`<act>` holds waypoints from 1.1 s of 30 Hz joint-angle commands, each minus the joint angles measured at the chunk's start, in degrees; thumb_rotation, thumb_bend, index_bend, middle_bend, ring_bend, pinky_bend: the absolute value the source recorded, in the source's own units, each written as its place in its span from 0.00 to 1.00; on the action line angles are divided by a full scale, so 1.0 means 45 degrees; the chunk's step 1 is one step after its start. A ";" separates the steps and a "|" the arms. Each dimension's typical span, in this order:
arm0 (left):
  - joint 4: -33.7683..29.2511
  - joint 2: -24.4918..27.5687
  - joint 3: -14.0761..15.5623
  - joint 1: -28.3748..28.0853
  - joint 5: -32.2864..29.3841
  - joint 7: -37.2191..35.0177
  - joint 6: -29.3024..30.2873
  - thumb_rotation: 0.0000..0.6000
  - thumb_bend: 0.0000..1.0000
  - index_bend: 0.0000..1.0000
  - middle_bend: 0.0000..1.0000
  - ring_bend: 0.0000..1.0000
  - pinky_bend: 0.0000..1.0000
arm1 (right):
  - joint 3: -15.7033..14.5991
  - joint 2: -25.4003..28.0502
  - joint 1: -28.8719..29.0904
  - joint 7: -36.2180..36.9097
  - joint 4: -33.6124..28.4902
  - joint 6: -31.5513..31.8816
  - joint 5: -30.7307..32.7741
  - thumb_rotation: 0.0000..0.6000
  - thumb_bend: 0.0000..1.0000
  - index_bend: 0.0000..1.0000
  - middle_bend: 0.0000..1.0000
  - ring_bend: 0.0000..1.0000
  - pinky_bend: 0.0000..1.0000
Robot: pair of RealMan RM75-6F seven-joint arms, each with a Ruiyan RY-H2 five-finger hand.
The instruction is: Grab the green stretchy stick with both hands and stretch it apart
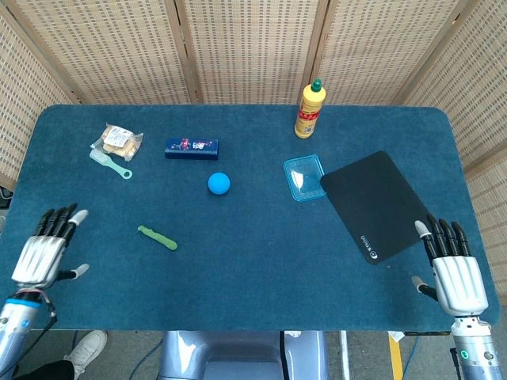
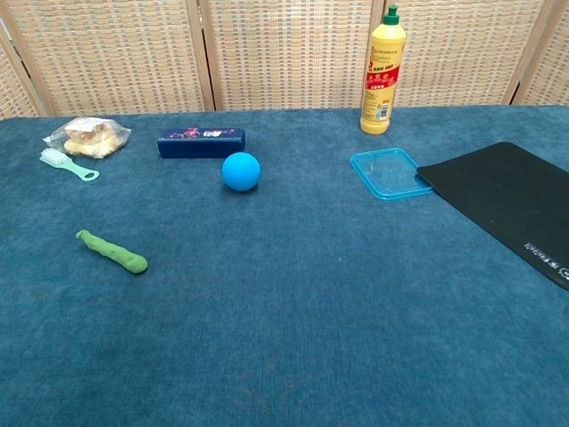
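Lighting: bright, even, diffuse overhead light; faint soft shadows only, none hard; slight sheen on the black mat (image 1: 375, 203); both views sharp, without blur, glare or evident edge distortion.

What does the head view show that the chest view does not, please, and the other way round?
Only the head view shows the left hand and the right hand, both open at the table's near edge, plus the far corners of the table. Only the chest view shows the yellow bottle's label from the side. Both show the green stick lying untouched, the blue ball, the dark blue box, the snack bag, the clear tray and the black mat.
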 commanded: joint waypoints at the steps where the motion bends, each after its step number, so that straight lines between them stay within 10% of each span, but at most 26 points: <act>1: 0.1537 -0.1099 -0.0440 -0.1674 -0.0182 0.0206 -0.2320 1.00 0.08 0.25 0.00 0.00 0.00 | 0.0035 0.0001 0.0012 0.0008 0.0002 -0.0064 0.0037 1.00 0.00 0.00 0.00 0.00 0.00; 6: 0.3016 -0.2285 -0.0652 -0.2707 -0.0296 0.0411 -0.3677 1.00 0.28 0.38 0.00 0.00 0.00 | 0.0110 -0.0037 0.0032 -0.0013 0.0061 -0.0226 0.0154 1.00 0.00 0.00 0.00 0.00 0.00; 33: 0.5268 -0.4519 -0.0848 -0.3855 -0.1394 0.1262 -0.5064 1.00 0.35 0.45 0.00 0.00 0.00 | 0.0297 -0.0082 0.0080 0.0273 0.0239 -0.0659 0.0335 1.00 0.00 0.00 0.00 0.00 0.00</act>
